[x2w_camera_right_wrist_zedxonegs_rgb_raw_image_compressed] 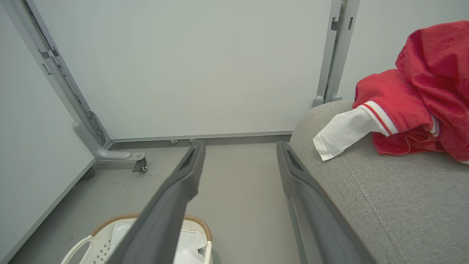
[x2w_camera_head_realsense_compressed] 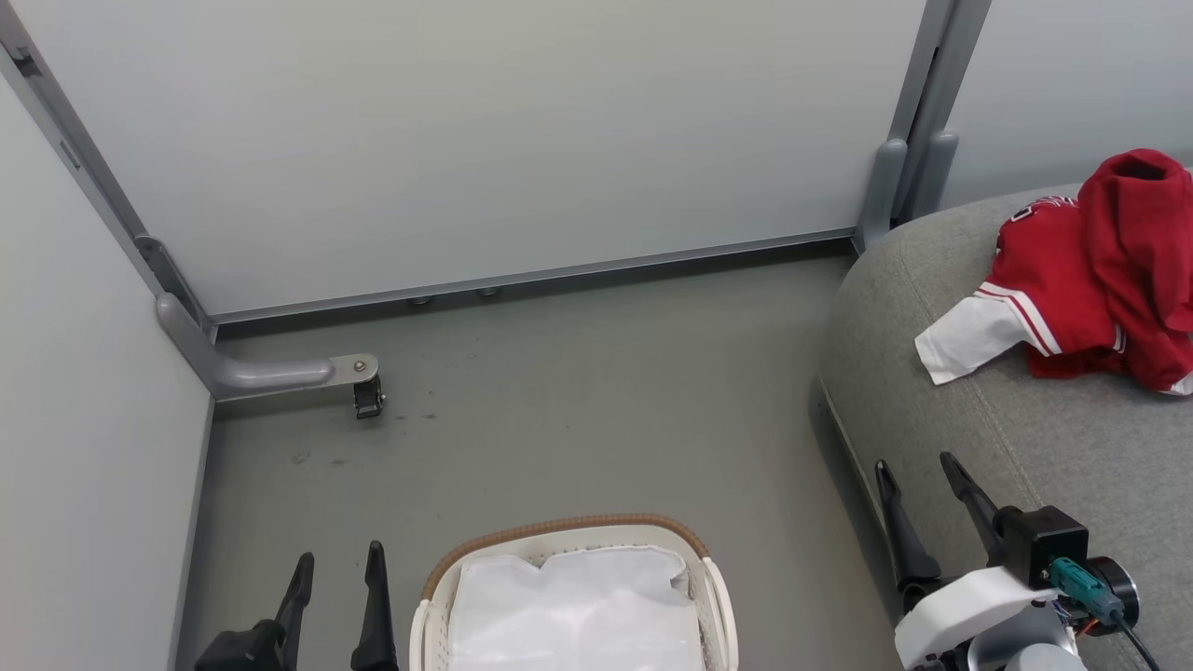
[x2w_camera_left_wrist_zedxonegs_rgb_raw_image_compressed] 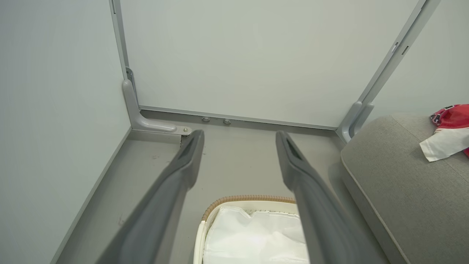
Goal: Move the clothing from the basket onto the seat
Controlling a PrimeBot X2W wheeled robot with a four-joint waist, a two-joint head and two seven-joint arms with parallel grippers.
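The red clothing [x2w_camera_head_realsense_compressed: 1100, 270] with white striped trim and a white sleeve lies heaped on the grey seat [x2w_camera_head_realsense_compressed: 1025, 438] at the right; the same clothing [x2w_camera_right_wrist_zedxonegs_rgb_raw_image_compressed: 414, 106] and seat [x2w_camera_right_wrist_zedxonegs_rgb_raw_image_compressed: 395, 205] fill the right of the right wrist view, and clothing [x2w_camera_left_wrist_zedxonegs_rgb_raw_image_compressed: 449, 132] lies on the seat [x2w_camera_left_wrist_zedxonegs_rgb_raw_image_compressed: 403, 190] in the left wrist view. The cream basket [x2w_camera_head_realsense_compressed: 569, 540] with a brown rim stands at the bottom centre, showing a white liner inside. My left gripper [x2w_camera_head_realsense_compressed: 337, 564] is open beside the basket's left. My right gripper [x2w_camera_head_realsense_compressed: 915, 466] is open over the seat's front edge. Both are empty.
Pale partition walls [x2w_camera_head_realsense_compressed: 466, 140] enclose the grey floor [x2w_camera_head_realsense_compressed: 578, 391] at the back and left. A grey support foot with a caster [x2w_camera_head_realsense_compressed: 365, 396] juts onto the floor at the left. A wall post [x2w_camera_head_realsense_compressed: 918, 121] stands behind the seat's corner.
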